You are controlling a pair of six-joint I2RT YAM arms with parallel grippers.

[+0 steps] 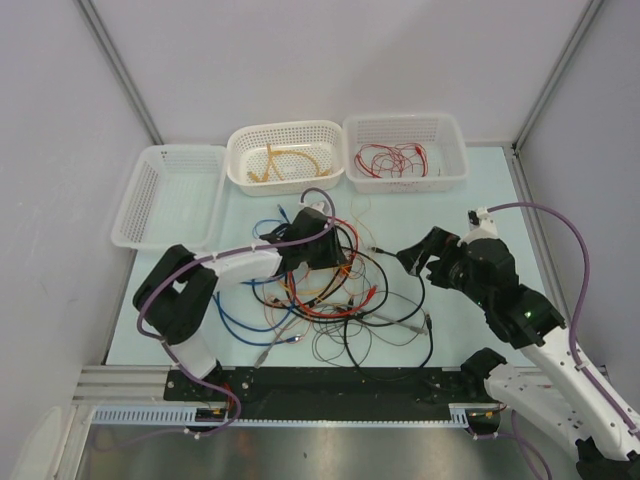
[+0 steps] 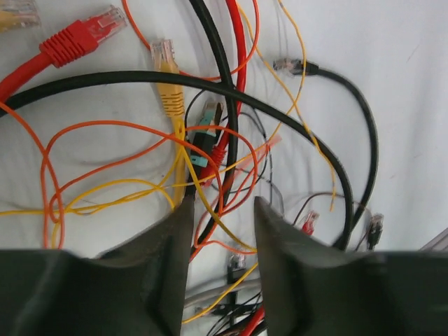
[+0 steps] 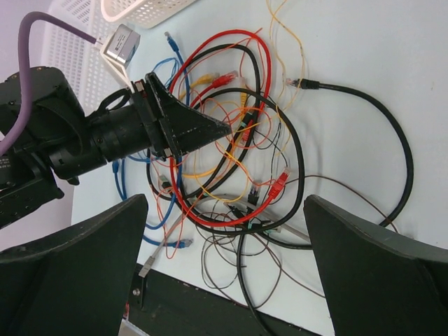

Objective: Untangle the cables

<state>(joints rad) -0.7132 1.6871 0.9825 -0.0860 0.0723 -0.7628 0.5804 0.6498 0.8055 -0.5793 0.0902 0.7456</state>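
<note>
Hanging over the 11 o'clock edge of the cables (image 1: 345, 295), the left gripper (image 2: 222, 204) has its jaws partly apart; thin yellow and orange strands pass between them, unpinched. The cables lie heaped on the table (image 1: 470, 205). At their 3 o'clock the right gripper (image 1: 420, 263) gapes wide, empty.

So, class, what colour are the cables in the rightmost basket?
Red cables; the top view shows them best.

Pretty plain setup: a pale mint table top (image 1: 480, 200) boxed in by blank white wall panels (image 1: 330, 50) on the far, left and right sides. Silver frame posts (image 1: 118, 70) run up the far corners. Along the near edge there's a black strip (image 1: 340, 382) and a slotted metal rail (image 1: 120, 382). Light is soft and even.
</note>
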